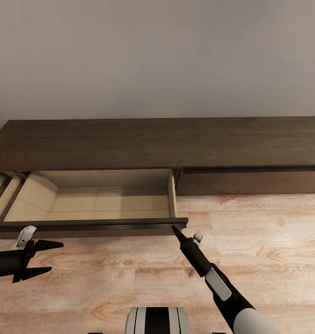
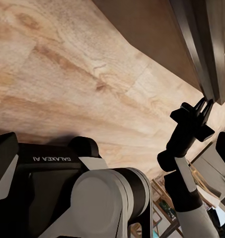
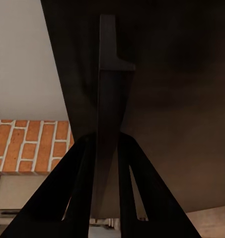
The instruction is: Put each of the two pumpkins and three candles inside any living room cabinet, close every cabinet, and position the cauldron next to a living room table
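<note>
One drawer of the cabinet stands pulled out, its pale inside bare: no pumpkin or candle in it, so the stowing looks hardly begun, I'd say. The right hand touches the drawer front at its right end, fingers pinched on the thin edge in the right wrist view. The left hand hangs open and holding nothing, just before the front. A second drawer front sits flush. Wood floor offers free room in front of the cabinet.
</note>
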Controlling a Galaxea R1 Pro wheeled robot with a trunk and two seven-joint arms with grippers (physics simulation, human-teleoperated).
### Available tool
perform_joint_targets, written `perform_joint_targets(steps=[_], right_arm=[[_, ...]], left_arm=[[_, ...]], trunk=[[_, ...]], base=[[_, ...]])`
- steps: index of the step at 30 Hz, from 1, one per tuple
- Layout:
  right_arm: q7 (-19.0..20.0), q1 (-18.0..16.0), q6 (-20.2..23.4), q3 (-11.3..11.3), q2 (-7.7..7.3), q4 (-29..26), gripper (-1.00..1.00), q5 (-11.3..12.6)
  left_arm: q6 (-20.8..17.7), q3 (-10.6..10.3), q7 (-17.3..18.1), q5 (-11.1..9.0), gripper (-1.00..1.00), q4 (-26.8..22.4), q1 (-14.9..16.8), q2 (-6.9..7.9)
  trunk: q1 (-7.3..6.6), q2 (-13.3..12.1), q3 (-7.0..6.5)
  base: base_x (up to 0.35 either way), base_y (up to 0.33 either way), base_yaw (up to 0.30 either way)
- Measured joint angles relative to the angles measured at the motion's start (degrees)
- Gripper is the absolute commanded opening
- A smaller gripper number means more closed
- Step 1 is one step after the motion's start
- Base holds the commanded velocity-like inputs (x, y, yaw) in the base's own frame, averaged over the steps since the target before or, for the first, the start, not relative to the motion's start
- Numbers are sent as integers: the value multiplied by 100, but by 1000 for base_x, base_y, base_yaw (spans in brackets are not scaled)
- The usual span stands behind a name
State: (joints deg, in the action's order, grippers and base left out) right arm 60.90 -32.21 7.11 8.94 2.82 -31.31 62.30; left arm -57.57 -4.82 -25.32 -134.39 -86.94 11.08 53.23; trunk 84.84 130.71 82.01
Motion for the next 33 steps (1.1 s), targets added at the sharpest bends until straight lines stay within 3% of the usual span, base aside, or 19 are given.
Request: perform_joint_targets(steps=[13, 14, 33], right_arm=[[8, 0, 7, 1, -2, 1, -100, -1], [7, 0, 2, 2, -3, 0, 100, -4], [38, -1, 76, 40, 1, -6, 100, 18]], left_arm=[[0, -1, 0, -1, 100, -7, 1, 0], [-1, 0, 0, 0, 100, -8, 0, 0], [-3, -3, 0, -1, 100, -5, 3, -1]], trunk=[[0, 0, 0], [0, 0, 0], [1, 0, -1]], base=[[-28, 0, 0], [0, 0, 0], [-87, 0, 0]])
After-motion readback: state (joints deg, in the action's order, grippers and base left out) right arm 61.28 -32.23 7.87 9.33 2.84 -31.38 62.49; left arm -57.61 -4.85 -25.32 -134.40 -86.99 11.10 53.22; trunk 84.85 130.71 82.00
